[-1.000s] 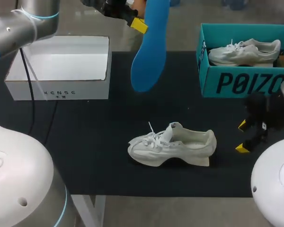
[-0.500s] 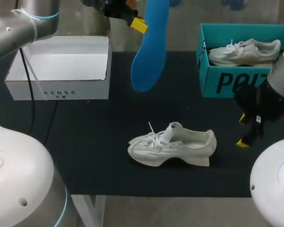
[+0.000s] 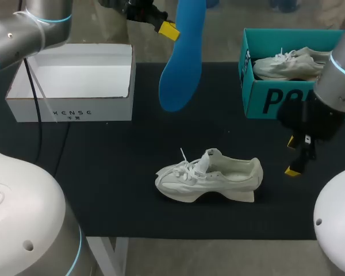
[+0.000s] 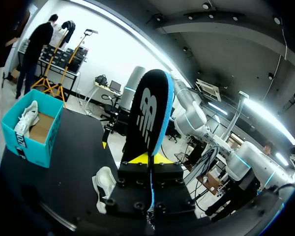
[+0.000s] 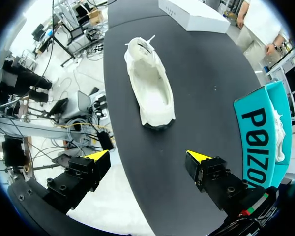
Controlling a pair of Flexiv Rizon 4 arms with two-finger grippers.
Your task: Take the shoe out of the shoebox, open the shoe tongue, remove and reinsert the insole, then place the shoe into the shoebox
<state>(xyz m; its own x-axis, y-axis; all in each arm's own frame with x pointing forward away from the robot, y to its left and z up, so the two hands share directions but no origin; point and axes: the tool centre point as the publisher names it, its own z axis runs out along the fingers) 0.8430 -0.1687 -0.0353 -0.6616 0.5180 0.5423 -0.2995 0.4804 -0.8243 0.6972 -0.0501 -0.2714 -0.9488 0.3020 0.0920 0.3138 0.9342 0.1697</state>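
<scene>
On the black mat [image 3: 115,167], dead centre in the head view, the shoe [image 3: 210,178] lies on its sole with the toe toward 9 o'clock and the tongue flipped up. So we reckon "out of the box" and "tongue open" are both ticked off.

Insole removal looks done too. The blue insole [image 3: 182,57] hangs in the air at 12 o'clock from the shoe, well apart from it. Our left gripper [image 3: 170,30] has it pinched near the upper end, fingers clamped on it from both sides. In the left wrist view it stands upright between the tips.

Our right gripper [image 3: 294,155] hovers over the mat at 3 o'clock from the shoe, just beyond the heel, fingers spread wide with nothing in them. In its own wrist view the shoe sits ahead of the open fingers, heel nearest.

What's left, as far as we can judge, is sliding the insole back in and then boxing the shoe. The teal shoebox [image 3: 276,100] at 2 o'clock holds another shoe [image 3: 287,63], so our guess is ours goes in the white shoebox [image 3: 69,106] at 10 o'clock. Roughly halfway, we'd say.
</scene>
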